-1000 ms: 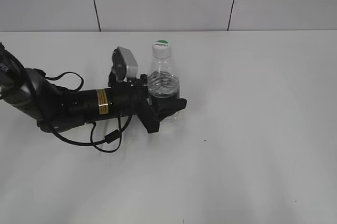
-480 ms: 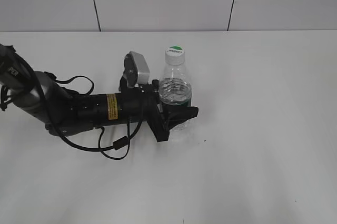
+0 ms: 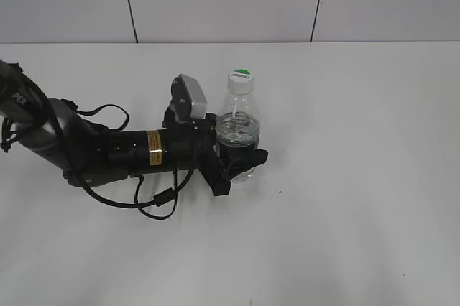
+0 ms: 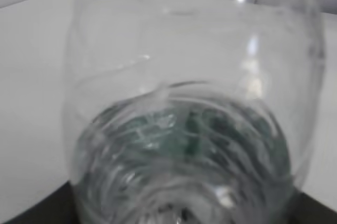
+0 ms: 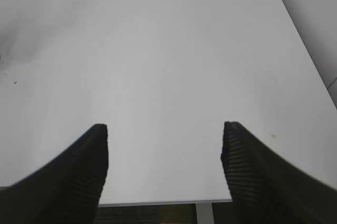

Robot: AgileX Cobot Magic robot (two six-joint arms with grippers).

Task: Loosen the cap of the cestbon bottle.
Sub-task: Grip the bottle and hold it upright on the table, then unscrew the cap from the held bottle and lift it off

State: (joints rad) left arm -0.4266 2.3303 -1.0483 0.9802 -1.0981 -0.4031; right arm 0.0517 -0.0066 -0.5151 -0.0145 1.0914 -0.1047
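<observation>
On the matte white table [image 3: 345, 198], the black left gripper [image 3: 241, 156] clamps the ribbed clear cestbon bottle [image 3: 238, 128], round white cap [image 3: 241, 77] on top; the right gripper's [image 5: 164, 169] ridged fingers [image 5: 87, 166] are apart.

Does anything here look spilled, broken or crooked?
Nothing stands out. The cestbon bottle stands upright on the white table, its cap on, held low on its body by the left end effector. No water shows on the table. The right end effector is open over bare table.
</observation>
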